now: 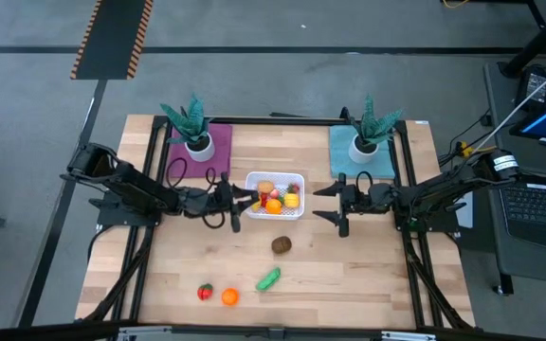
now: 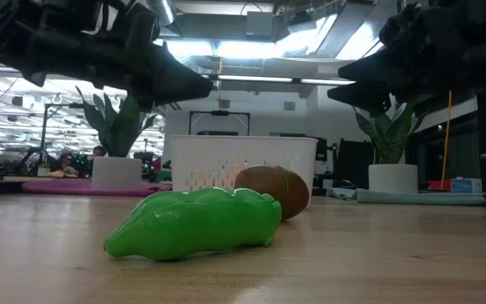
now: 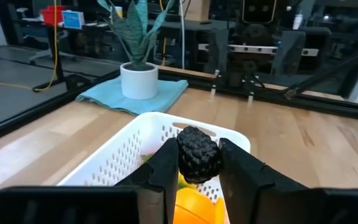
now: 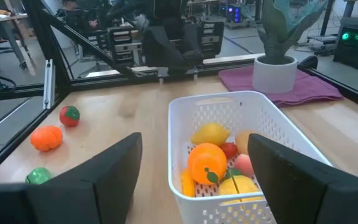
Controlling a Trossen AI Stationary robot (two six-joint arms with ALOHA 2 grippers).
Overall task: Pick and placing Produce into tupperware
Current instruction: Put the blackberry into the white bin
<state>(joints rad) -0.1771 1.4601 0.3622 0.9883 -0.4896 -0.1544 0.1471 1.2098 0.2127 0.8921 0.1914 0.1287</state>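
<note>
Left pincer (image 3: pixel 197 177) clamped on dark bumpy berry-like piece (image 3: pixel 197 155), poised over tupperware (image 1: pixel 253 178) edge at mid-surface. Right pincer (image 1: pixel 335 205) just beside tupperware's other side, fingers apart, empty. Tupperware already held yellow, orange, red produce. Loose on surface (image 1: pixel 368 275): brown kiwi-like piece (image 1: pixel 282 244), green piece (image 1: pixel 269 279), orange piece (image 1: pixel 229 296), red piece (image 1: pixel 205 292). Judged: toys light, rigid, smooth skins likely slippery; round ones could roll. Green piece best taken across narrow middle; round ones across widest girth.

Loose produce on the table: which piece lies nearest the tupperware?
The brown kiwi-like piece, just in front of the tupperware. The green piece, orange and red one lie farther off.
</note>
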